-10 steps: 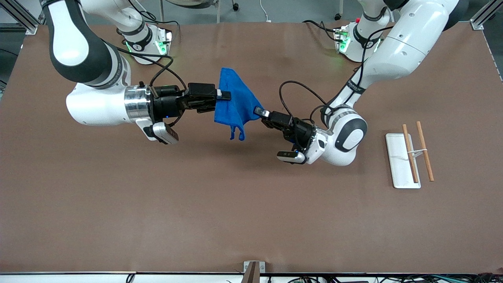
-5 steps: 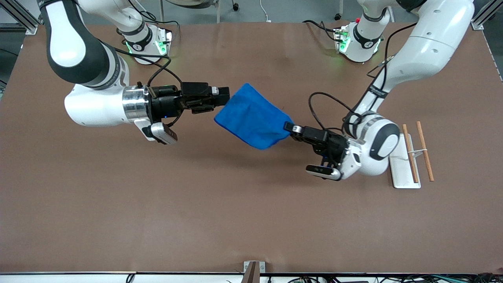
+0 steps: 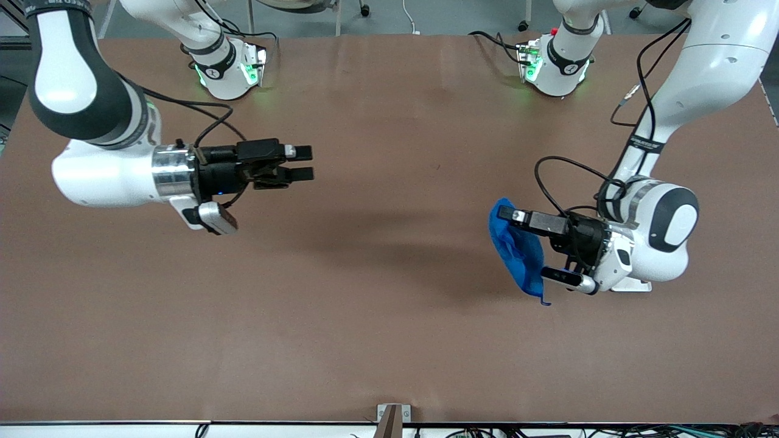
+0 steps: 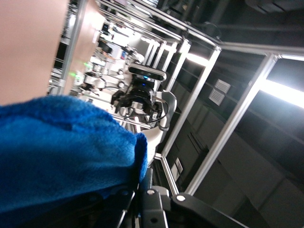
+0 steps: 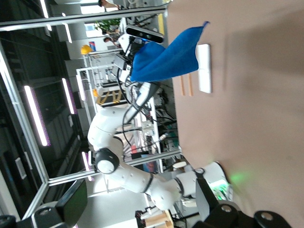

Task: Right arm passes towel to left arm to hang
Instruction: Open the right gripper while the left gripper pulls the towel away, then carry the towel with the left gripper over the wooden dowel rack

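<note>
I hold the towel (image 3: pixel 517 252) pinched in my left pincer (image 3: pixel 506 214) above the tabletop (image 3: pixel 377 328), ready for hanging, while my right pincer (image 3: pixel 302 163) waits wide, empty.

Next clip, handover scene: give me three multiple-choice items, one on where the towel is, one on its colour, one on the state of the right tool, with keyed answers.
1. Where is the towel?
A. Hanging from the left tool
B. Flat on the table
C. Draped over the right arm

2. What colour is the towel?
A. White
B. Blue
C. Green

3. What is the state of the right tool?
A. Shut on the towel
B. Shut on nothing
C. Open and holding nothing

Answers:
1 A: it dangles from the left tool's shut fingers, above the table toward the left arm's end.
2 B: bright blue in every view.
3 C: its fingers are apart with nothing between them.
</note>
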